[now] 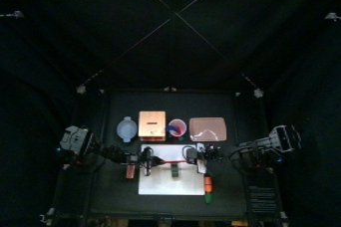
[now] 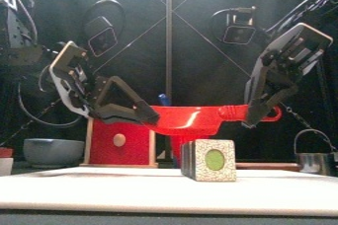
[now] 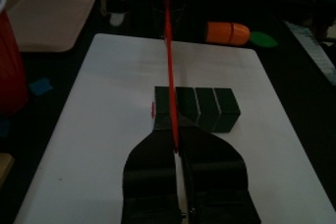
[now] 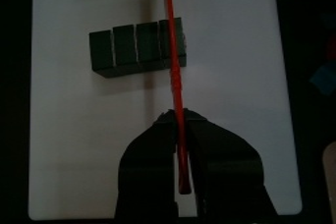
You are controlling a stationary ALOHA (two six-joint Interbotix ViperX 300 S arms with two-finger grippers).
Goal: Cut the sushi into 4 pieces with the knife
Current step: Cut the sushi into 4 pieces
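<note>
Left claw (image 3: 176, 154) and right claw (image 4: 179, 122) each clamp an end of the red knife (image 2: 199, 118), spanning left-right above the front-to-back sushi roll (image 2: 209, 160).

This was a robotics lab's test booth: black curtains (image 1: 170, 32) walled in a small black table (image 1: 114, 203), where the left arm (image 2: 82, 83) and right arm (image 2: 284, 59) reached over a toy sushi roll (image 2: 209, 160).
</note>
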